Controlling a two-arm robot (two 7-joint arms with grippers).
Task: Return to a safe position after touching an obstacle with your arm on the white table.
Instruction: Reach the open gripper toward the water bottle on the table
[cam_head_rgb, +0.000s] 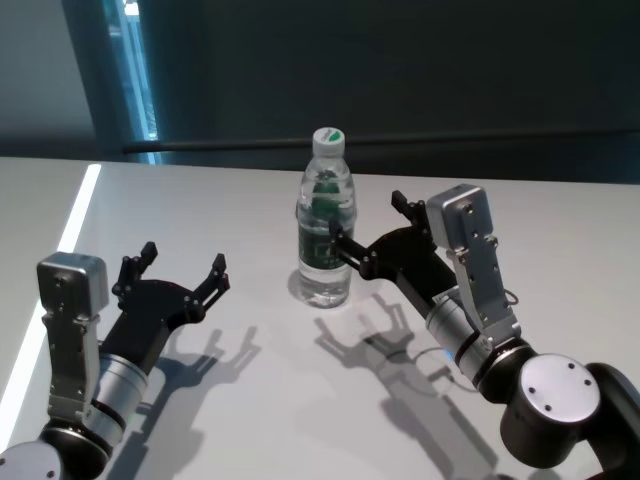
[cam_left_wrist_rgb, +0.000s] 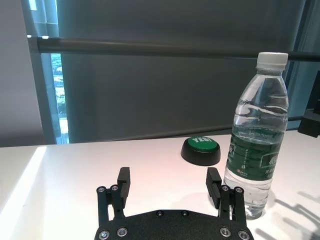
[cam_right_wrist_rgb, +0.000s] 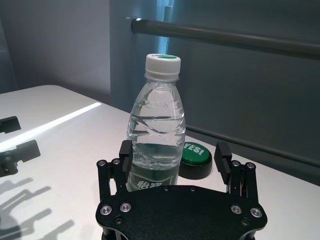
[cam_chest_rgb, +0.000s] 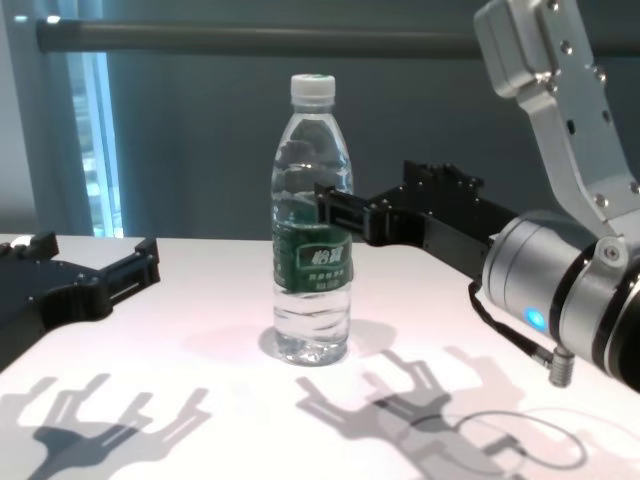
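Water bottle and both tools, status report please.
Right tool open, its left finger touching the water bottle. Left tool open, low over the white table, clear of bottle. Bottle upright. Green YES button sits behind it.

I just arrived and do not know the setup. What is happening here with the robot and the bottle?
Nothing is being held. A clear water bottle stands upright on the white table. The right claw is open and up against the bottle at label height; one finger looks to be touching its side. The left claw is also open, apart from the bottle on the robot's left, above the table. A green button sits behind the bottle. The right arm has not yet pulled away.
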